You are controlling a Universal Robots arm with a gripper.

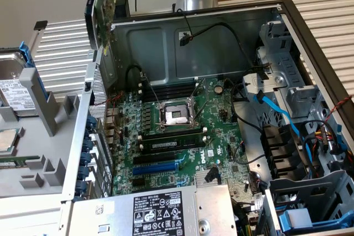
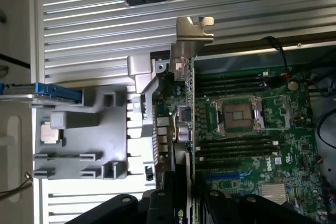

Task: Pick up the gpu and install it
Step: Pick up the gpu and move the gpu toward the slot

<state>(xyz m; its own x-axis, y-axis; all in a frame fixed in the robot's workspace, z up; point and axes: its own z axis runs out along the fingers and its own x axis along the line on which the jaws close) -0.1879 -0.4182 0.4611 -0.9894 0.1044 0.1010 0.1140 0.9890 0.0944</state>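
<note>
The gpu (image 1: 100, 12) hangs in the air above the open computer case's rear corner, at the exterior view's upper left, tilted with its black shroud side showing. In the wrist view the gpu (image 2: 185, 129) is seen edge-on, running from my fingers out to its metal bracket (image 2: 192, 31). My gripper (image 2: 186, 209) is shut on the card, a black finger (image 2: 160, 203) on each side of it. Under the card lies the green motherboard (image 1: 185, 142) with a blue slot (image 1: 157, 167).
The case's rear wall (image 1: 97, 109) stands right below the card. A CPU socket (image 1: 176, 115), memory sticks (image 1: 168, 145), loose cables (image 1: 276, 109) and drive cages (image 1: 310, 192) fill the case. A power supply (image 1: 160, 211) sits in front, a hard drive (image 1: 12, 89) outside on the left.
</note>
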